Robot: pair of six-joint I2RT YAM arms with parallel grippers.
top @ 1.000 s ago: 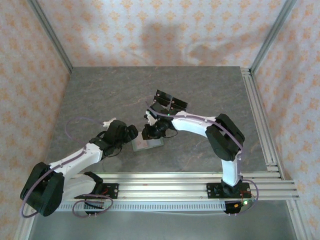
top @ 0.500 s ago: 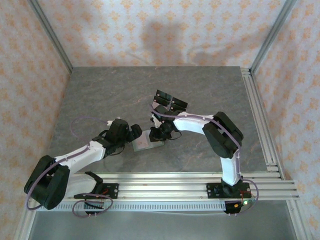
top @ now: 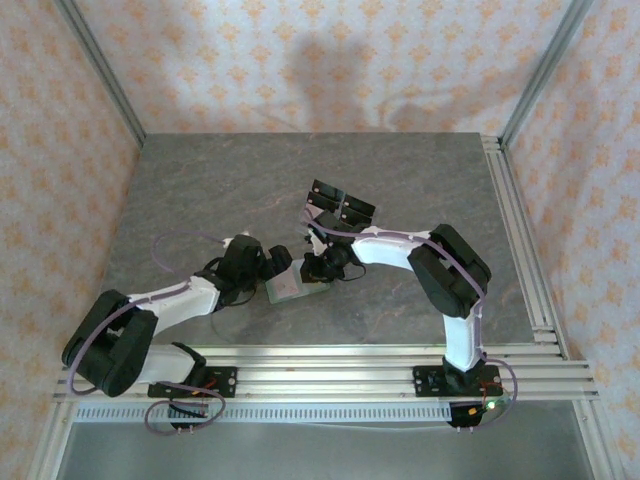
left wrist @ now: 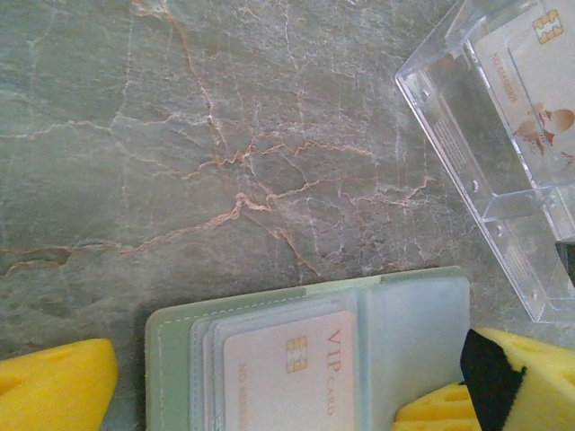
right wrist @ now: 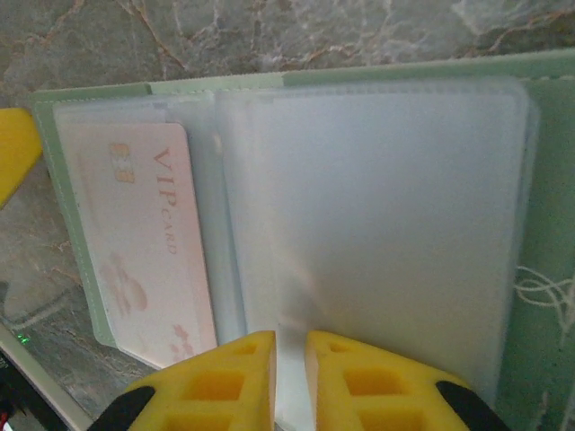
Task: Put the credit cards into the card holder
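Right tool (right wrist: 289, 377) is at the edge of a clear sleeve (right wrist: 377, 224) with its jaws almost shut; the card holder (right wrist: 548, 224) is lying open on the tabletop (left wrist: 180, 135) between the 2 arms, just beside the clear stand (left wrist: 467, 153), with 1 credit card (right wrist: 144, 242) sitting in a neighbouring sleeve. Left tool (left wrist: 269, 386) is hanging fully open over the holder, gripping nothing. Doing this well is probably calling for lifting that sleeve gently, only enough to open a pocket mouth, with the left tool pinning the cover against dragging.
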